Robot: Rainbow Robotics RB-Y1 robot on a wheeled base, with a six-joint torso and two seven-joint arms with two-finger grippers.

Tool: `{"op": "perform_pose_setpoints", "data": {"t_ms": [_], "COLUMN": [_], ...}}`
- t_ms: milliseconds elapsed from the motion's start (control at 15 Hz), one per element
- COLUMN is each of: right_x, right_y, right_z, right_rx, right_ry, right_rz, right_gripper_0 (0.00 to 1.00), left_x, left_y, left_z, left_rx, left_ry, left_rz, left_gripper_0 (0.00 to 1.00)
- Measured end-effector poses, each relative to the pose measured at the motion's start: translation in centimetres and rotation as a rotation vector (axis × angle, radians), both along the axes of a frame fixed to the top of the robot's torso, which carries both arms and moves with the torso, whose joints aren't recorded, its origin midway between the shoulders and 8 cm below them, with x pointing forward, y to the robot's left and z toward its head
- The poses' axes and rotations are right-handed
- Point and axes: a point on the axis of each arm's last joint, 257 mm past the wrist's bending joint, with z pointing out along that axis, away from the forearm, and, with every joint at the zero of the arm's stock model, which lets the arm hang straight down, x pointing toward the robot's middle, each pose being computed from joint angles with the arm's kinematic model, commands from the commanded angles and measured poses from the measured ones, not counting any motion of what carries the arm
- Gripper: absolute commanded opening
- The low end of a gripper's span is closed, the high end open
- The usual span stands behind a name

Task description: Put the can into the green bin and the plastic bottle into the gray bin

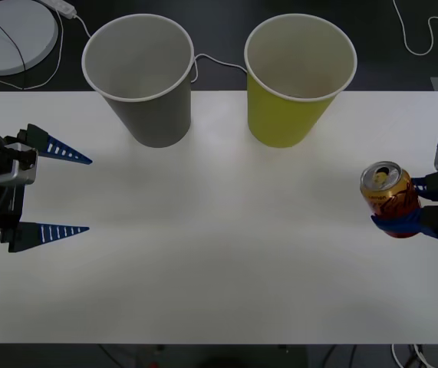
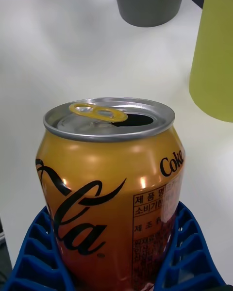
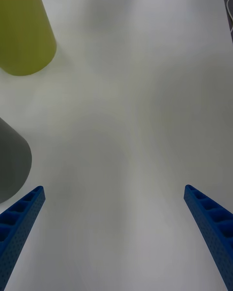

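Observation:
My right gripper [image 1: 400, 205] is shut on the can [image 1: 389, 198] at the table's right edge. The can is small and upright, red and gold with a silver opened top. In the right wrist view the can [image 2: 111, 184] sits between the blue fingers [image 2: 34, 262]. The green bin [image 1: 299, 77], a large yellow-green cup, stands at the back right of centre. The gray bin [image 1: 142, 77], a gray cup of the same size, stands to its left. My left gripper [image 1: 59, 193] hovers open at the left edge with nothing in it. The plastic bottle is out of view.
The white table [image 1: 219, 261] stretches bare between the two arms. A round white device [image 1: 11, 34] and white cables [image 1: 422, 38] lie on the dark surface behind it. The left wrist view shows the green bin [image 3: 24, 29] and the gray bin [image 3: 12, 165] off to one side.

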Motion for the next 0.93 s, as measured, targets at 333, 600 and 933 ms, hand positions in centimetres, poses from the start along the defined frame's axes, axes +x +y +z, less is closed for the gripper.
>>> {"op": "perform_pose_setpoints", "data": {"t_ms": [333,600,933], "right_x": [-0.4,0.6,1.5], "right_y": [0.0,0.3,1.4], "right_z": [4.0,8.1,11.6], "right_rx": [-0.071,-0.095,-0.139], "right_ry": [0.075,0.062,0.089], "right_rz": [-0.035,-0.096,-0.150], "right_gripper_0": [0.00,0.00,0.00], "left_x": [0.0,0.0,0.0], "left_y": [0.0,0.0,0.0], "left_z": [0.0,0.0,0.0], "left_rx": [0.000,0.000,0.000], "left_ry": [0.000,0.000,0.000], "left_rz": [0.000,0.000,0.000], "left_gripper_0": [1.00,1.00,1.00]}}
